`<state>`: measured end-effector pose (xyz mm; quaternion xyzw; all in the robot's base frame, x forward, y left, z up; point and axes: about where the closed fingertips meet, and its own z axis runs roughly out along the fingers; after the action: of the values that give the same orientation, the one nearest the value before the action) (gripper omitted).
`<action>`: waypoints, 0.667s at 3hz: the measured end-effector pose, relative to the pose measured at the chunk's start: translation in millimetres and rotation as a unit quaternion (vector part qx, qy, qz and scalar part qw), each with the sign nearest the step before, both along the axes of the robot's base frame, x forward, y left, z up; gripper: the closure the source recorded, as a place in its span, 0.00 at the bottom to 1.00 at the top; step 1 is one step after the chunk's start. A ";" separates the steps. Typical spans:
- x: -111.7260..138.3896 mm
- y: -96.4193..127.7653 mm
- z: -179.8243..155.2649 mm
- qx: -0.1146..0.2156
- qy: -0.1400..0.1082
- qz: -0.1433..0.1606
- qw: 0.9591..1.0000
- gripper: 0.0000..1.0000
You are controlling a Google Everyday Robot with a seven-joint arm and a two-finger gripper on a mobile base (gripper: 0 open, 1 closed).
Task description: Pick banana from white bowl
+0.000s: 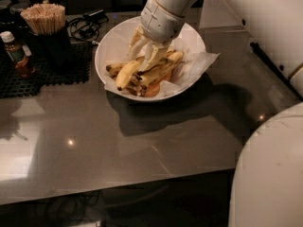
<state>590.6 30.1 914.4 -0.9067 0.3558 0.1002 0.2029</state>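
Within the white bowl [107, 45], centre the gripper [150, 60] (closure cannot be told) on the banana [127, 74] at mid-length, then lift vertically.

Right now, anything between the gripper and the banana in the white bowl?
Nothing visible. The gripper is down inside the white bowl, right over the pile. The banana lies on top at the pile's left, uncovered, its upper end reaching under the gripper. The other bananas lie on both sides of it, not over it.
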 end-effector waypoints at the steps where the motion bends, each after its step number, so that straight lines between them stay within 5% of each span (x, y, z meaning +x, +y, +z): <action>1: 0.0 0.0 0.0 0.000 0.000 0.000 1.000 1.00; 2: 0.0 0.0 0.0 0.000 0.000 0.000 1.000 0.81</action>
<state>590.6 30.2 914.3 -0.9067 0.3558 0.1002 0.2030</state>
